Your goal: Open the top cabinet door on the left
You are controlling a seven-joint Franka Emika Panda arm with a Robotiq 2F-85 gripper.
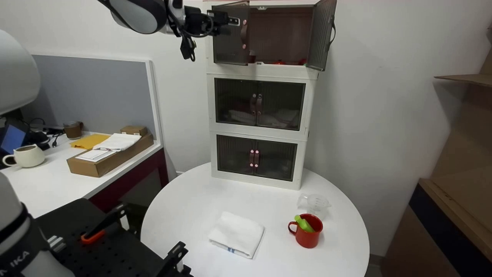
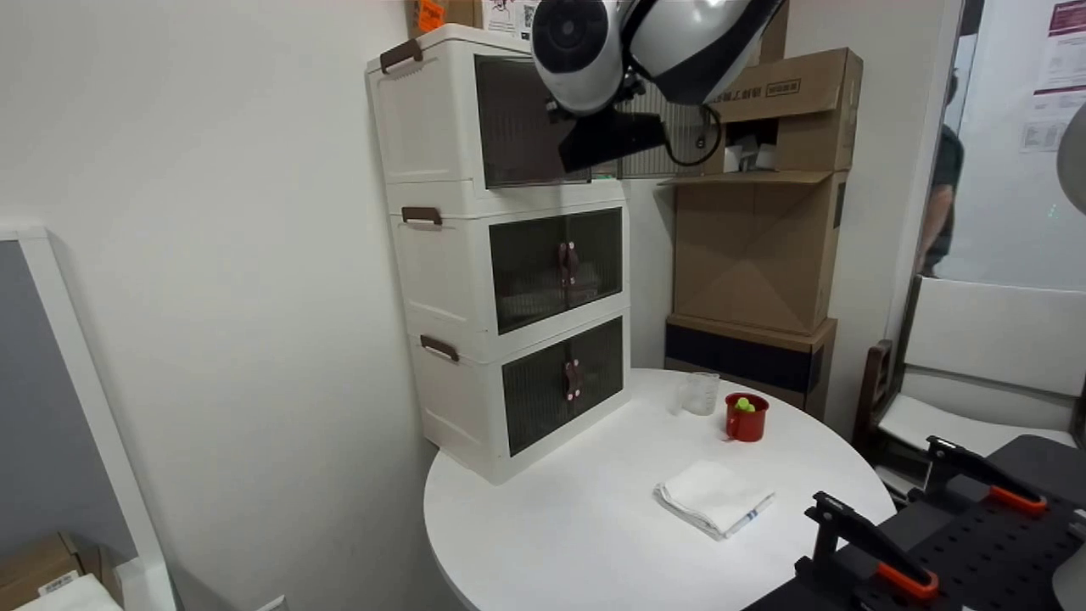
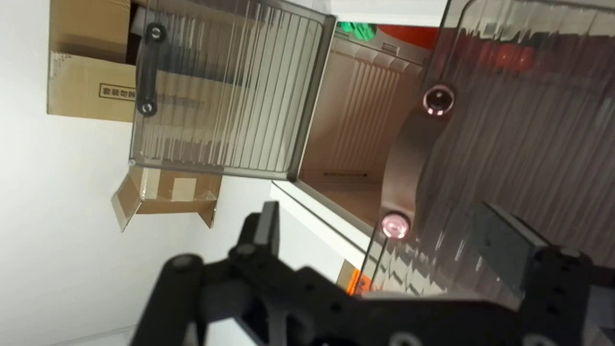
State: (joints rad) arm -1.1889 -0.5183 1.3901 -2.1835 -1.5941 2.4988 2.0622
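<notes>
The left top cabinet door, a dark brown tinted see-through panel, stands partly open at the top of the white cabinet. It also shows in an exterior view, partly behind the arm. In the wrist view the door fills the right side, with its brown strap handle along its free edge. My gripper is open, its fingers spread on either side of that edge. In an exterior view the gripper is in front of the door, beside the handle. I cannot tell whether a finger touches the door.
The twin right door is swung wide open. Red and green items sit inside the top compartment. The two lower compartments are shut. A white cloth, a red mug and a clear cup are on the round table.
</notes>
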